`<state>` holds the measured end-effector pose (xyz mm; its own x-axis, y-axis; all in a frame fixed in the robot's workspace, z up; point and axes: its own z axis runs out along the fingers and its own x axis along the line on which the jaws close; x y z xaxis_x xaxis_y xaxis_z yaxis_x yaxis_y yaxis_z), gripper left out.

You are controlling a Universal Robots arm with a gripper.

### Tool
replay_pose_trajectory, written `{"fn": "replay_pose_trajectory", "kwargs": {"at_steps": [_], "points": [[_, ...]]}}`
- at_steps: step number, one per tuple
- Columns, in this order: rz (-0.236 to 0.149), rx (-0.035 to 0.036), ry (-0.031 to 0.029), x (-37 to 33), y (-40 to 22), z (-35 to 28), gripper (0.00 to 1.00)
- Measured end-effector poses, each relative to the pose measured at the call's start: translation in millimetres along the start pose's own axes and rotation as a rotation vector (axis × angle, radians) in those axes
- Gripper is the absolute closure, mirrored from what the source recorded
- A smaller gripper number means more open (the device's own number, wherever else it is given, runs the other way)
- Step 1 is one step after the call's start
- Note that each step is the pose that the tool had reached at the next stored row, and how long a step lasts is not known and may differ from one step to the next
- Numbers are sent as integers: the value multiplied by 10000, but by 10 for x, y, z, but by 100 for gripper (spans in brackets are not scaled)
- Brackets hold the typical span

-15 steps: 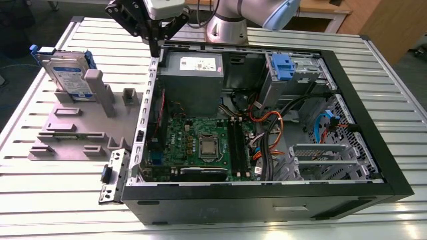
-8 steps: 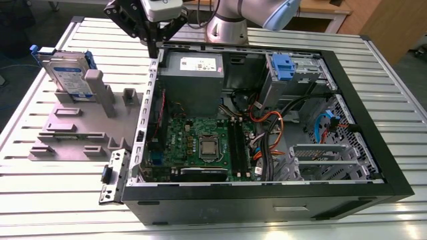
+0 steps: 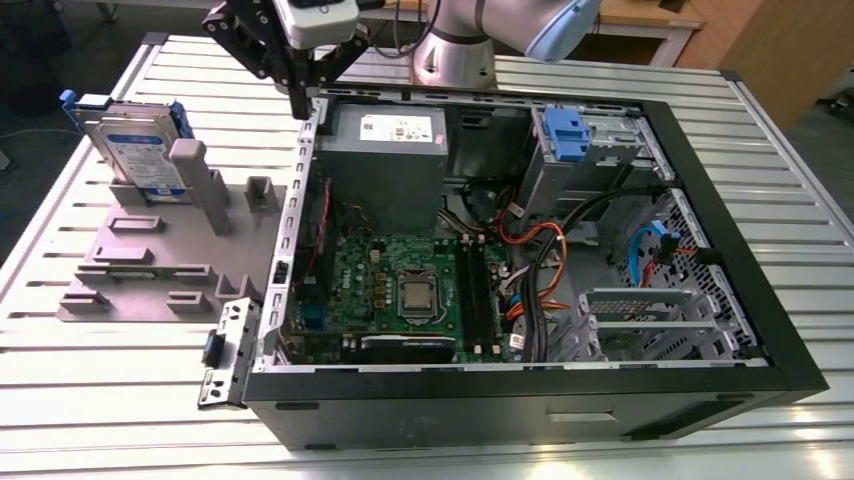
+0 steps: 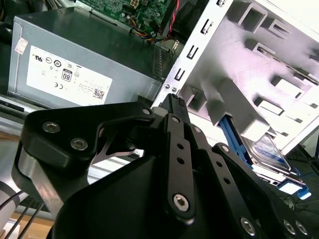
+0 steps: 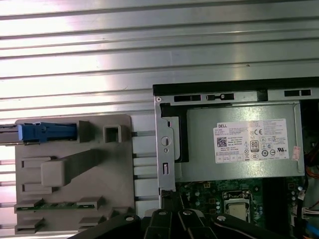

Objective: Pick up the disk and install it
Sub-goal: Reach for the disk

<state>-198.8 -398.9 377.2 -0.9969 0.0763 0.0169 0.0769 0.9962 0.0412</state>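
1. The table (image 3: pixel 80 420) is bare silver metal, ribbed in parallel stripes.
2. The disk (image 3: pixel 138 150), near the table's edge at the exterior view's left, is silver, with a white-and-blue label and blue rails.
3. The stand (image 3: pixel 147 262) holding it is matt grey.
4. The computer case (image 3: pixel 534 395) has a black frame. Inside are a green motherboard (image 3: pixel 387 275), a grey power supply (image 3: pixel 384 165) with a white sticker, orange and red cables (image 3: pixel 531 237), and a blue caddy (image 3: pixel 566 135).
5. The gripper (image 3: pixel 304 98) is black.
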Motion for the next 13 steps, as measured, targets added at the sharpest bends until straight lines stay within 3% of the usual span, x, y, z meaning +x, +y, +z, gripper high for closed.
{"fn": "replay_pose_trajectory", "kwargs": {"at_steps": [12,13], "points": [[3,6,76,7,-1,16,89],[4,9,106,9,-2,22,89]]}}
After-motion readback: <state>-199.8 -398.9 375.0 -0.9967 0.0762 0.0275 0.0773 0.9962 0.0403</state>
